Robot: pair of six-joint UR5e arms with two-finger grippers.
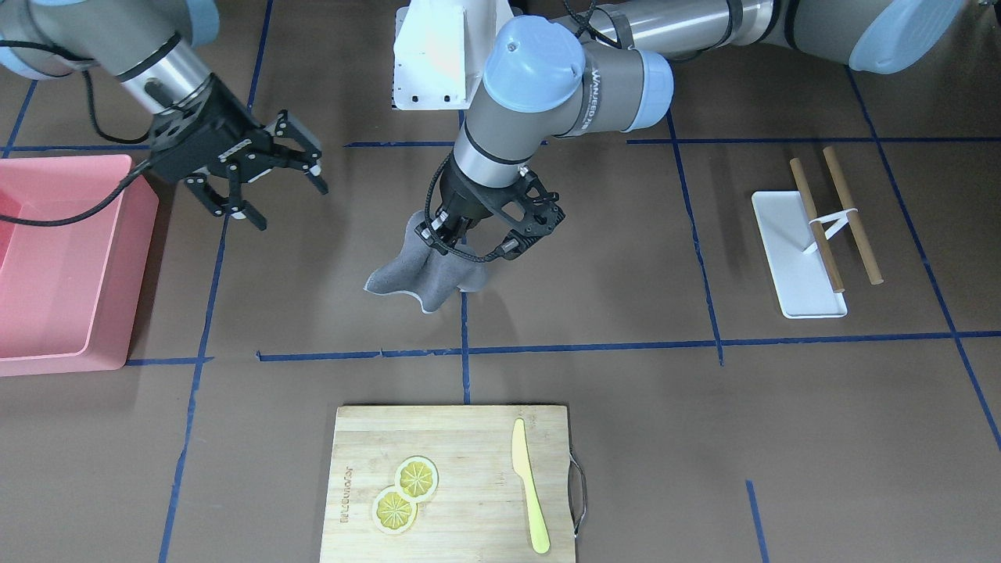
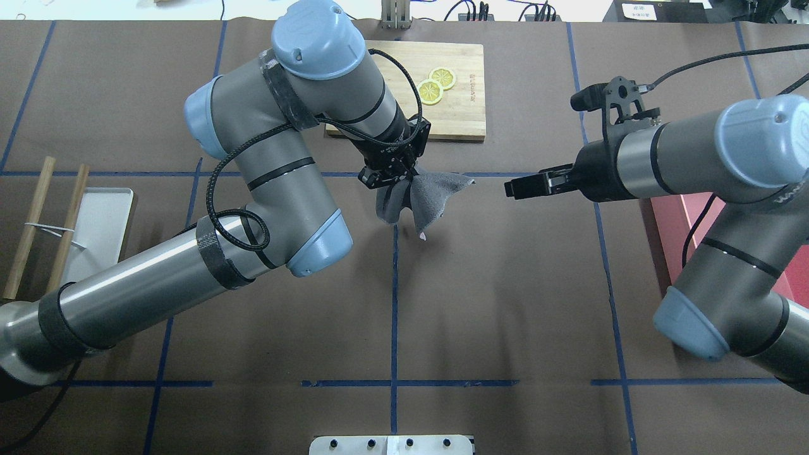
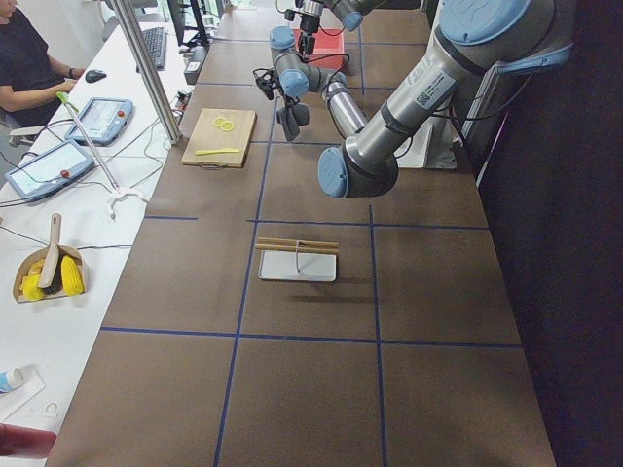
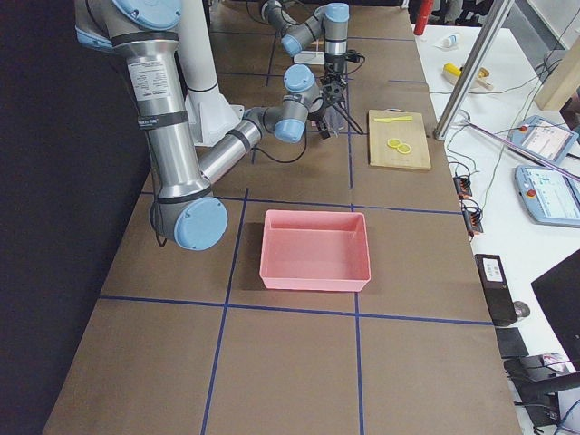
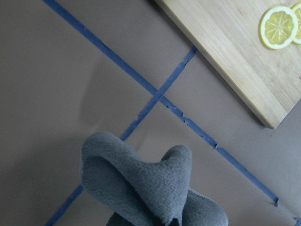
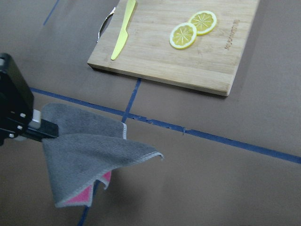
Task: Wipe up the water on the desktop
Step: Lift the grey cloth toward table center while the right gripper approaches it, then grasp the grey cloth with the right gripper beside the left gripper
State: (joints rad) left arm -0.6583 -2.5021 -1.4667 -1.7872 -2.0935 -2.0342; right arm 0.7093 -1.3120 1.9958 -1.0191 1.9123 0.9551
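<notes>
Desktop: you are looking at the dark-brown desktop, which is running under everything, with blue tape lines dividing it into big rectangles.
Cloth: a gray cloth is hanging bunched over a tape crossing near the middle, between the robot's base and the cutting board. It is showing a pink underside at one low corner. Its lowest edge is not touching the desktop.
Left gripper: the left gripper is pointing down and pinching the top of the gray cloth, fingers clamped on the fabric.
Right gripper: the right gripper is hovering near the cloth on the pink bin's side, fingers spread apart and gripping nothing.
Cutting board: a light wooden cutting board is lying across the tape line from the cloth, carrying two lemon slices and a yellow knife.
Pink bin: a pink bin is sitting by the right arm.
White tray: a white tray is lying well apart on the left arm's side, with two wooden sticks resting partly on it.
</notes>
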